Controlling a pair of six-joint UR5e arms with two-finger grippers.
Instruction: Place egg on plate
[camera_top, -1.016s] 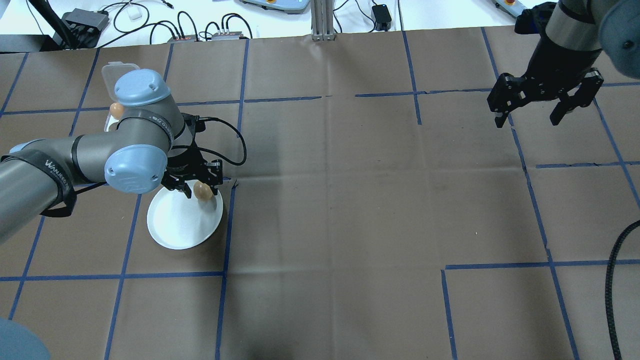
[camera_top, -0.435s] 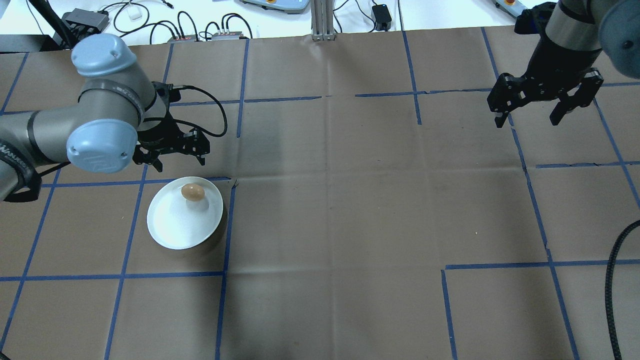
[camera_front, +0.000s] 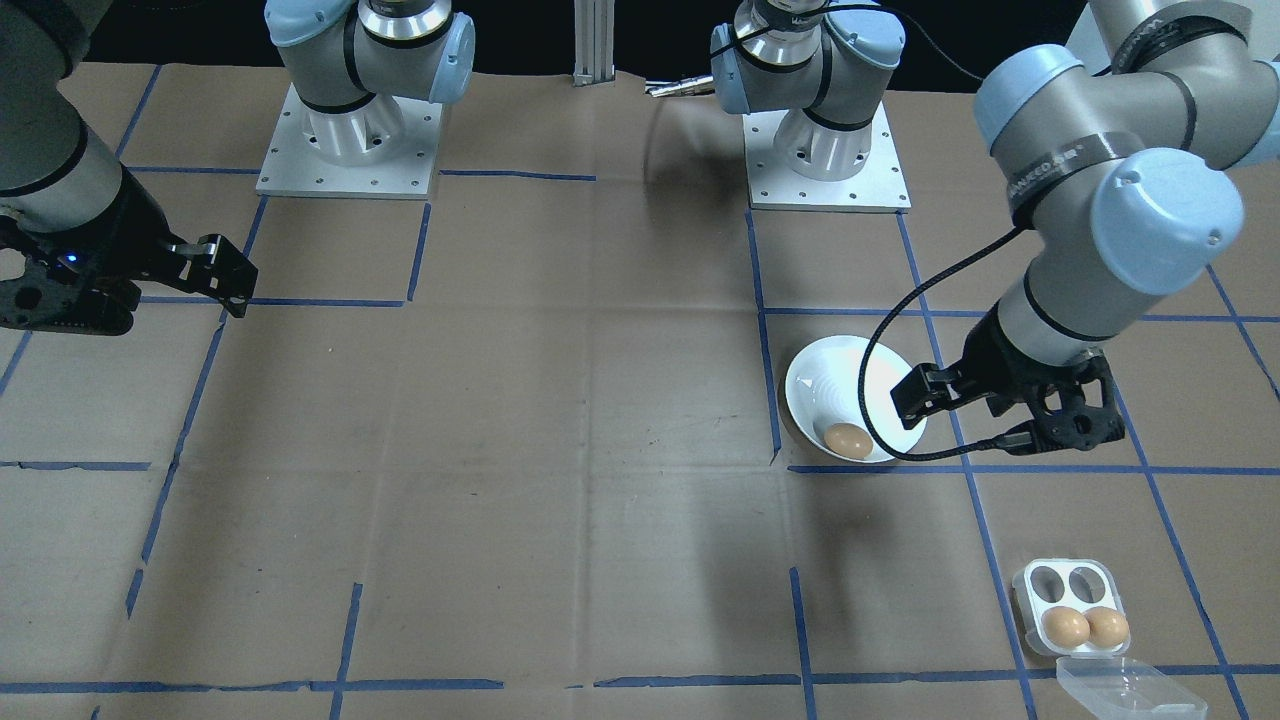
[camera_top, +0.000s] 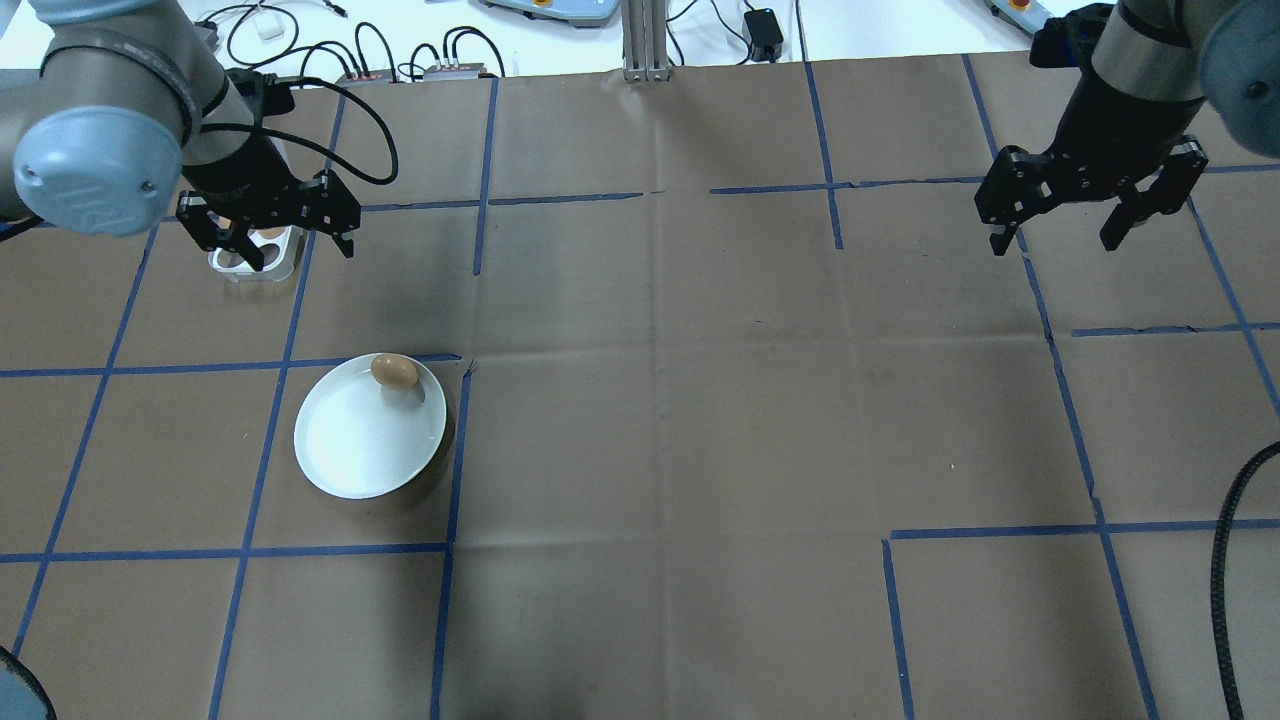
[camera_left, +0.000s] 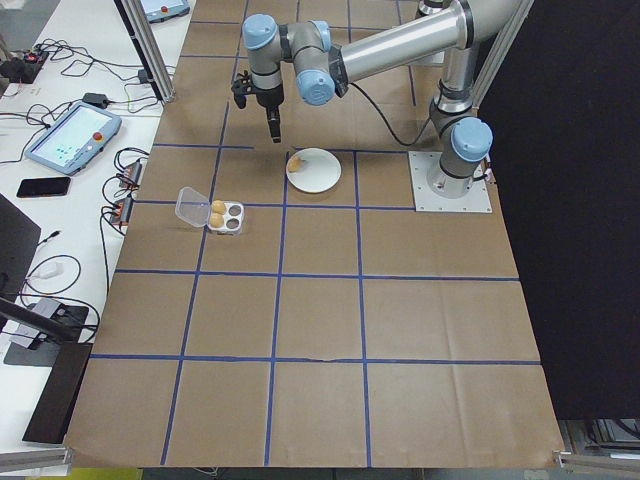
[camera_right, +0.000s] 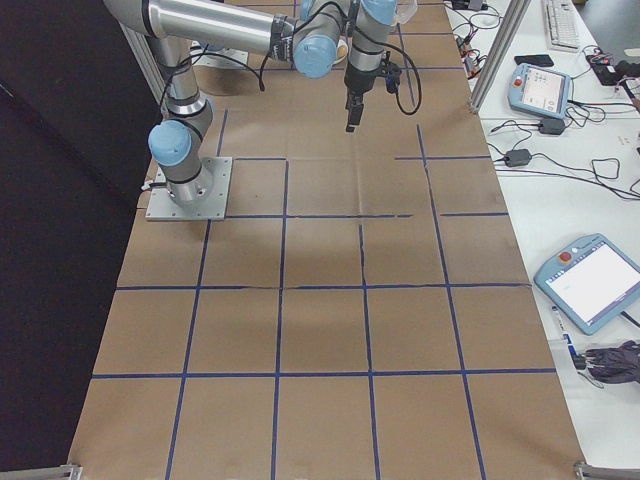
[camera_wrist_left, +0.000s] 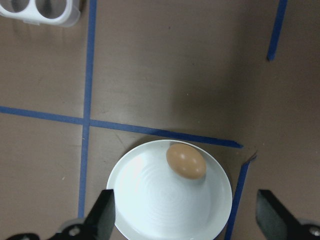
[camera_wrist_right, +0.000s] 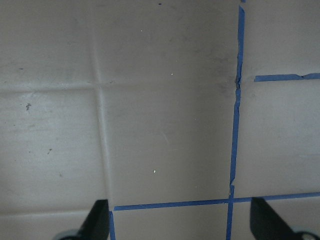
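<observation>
A brown egg lies on the white plate, close to its far rim, and nothing touches it. The left wrist view looks straight down on the egg and the plate. My left gripper hangs open and empty, high over the white plate. In the front-facing view the left gripper shows beside the plate and the egg. Far off at the table's other side, my right gripper is open and empty above bare paper.
The egg tray holds two brown eggs in its holes toward the clear lid; its other two holes are empty. Brown paper with blue tape lines covers the table. Cables and control boxes lie along the far edge.
The left gripper has lifted away from the egg on the plate. The egg shifted slightly toward the rim. The right arm has not moved.
</observation>
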